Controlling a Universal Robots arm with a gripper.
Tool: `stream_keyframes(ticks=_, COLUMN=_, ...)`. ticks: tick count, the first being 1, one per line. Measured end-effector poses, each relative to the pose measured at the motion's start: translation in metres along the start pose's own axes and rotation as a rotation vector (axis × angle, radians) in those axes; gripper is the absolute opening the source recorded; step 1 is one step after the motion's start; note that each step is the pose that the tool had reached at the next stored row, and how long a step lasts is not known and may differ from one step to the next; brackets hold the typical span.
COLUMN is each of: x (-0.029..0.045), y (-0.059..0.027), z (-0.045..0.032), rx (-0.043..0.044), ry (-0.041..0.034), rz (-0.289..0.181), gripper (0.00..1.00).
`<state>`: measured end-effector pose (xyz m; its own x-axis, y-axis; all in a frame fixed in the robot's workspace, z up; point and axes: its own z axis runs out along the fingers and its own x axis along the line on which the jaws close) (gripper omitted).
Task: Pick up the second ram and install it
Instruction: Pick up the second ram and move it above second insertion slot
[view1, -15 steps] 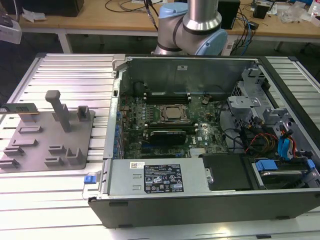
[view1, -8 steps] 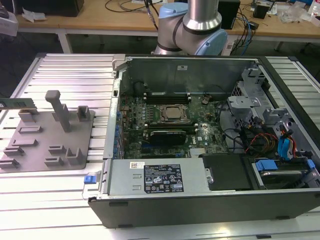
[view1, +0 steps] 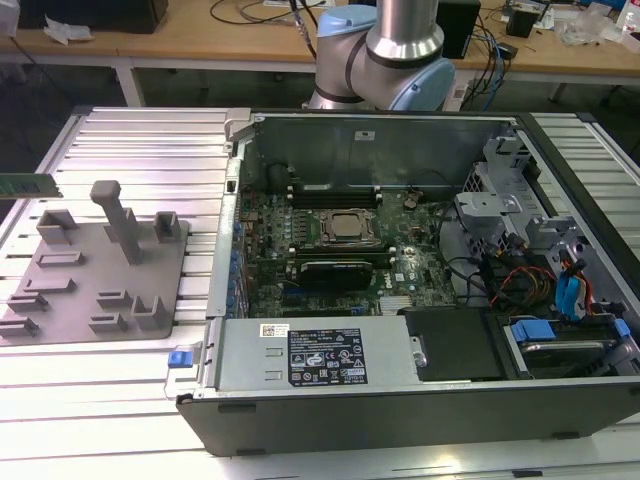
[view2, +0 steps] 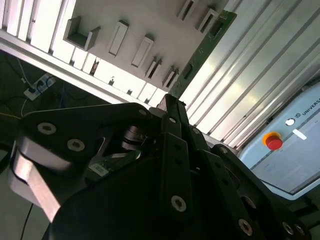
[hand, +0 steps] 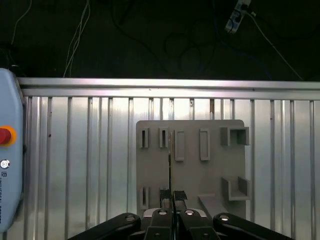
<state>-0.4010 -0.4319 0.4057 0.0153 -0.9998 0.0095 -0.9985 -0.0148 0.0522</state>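
At the exterior view's left edge, the second ram (view1: 25, 185) pokes into sight. It is a thin green stick, lying level. It looks to be up in the air, just past the grey plate (view1: 100, 270) with its little holders. The grey plate sits on the ribbed metal surface (view1: 130, 130). The open computer case (view1: 400, 410) is well apart from the second ram, toward the exterior view's right. The arm (view1: 385, 50) stands behind the case.

In the second wrist view, the gripper (view2: 169, 102) has its black jaws pinched on one end of the second ram (view2: 207, 42). The rest of the green stick reaches out past the jaws, over the grey plate (view2: 150, 20) and the surface.

In the first wrist view, the second ram (hand: 170, 160) is seen from its thin edge, like a dark line. The jaws of the gripper (hand: 173, 195) are closed almost all the way, with only the second ram between them. The grey plate (hand: 192, 175) lies below.

I think the second ram is very light and stiff, but easy to break. It will not bend, so a hard squeeze or a bump could crack it. The best place to hold it is on its two flat sides near one end, as the jaws do now. The thin bottom edge should be left free and untouched.
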Motion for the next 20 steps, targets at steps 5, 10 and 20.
stream_keyframes(ticks=5, x=-0.0008, y=0.0006, z=-0.0126, rx=0.0000, ry=0.0003, rz=0.000, gripper=0.09)
stream_keyframes(ticks=10, x=-0.0023, y=0.0018, z=-0.0347, rx=0.0000, ry=0.0011, rz=0.000, gripper=0.09)
stream_keyframes(ticks=20, x=-0.0053, y=0.0036, z=-0.0707, rx=0.0000, ry=0.0040, rz=0.000, gripper=0.09)
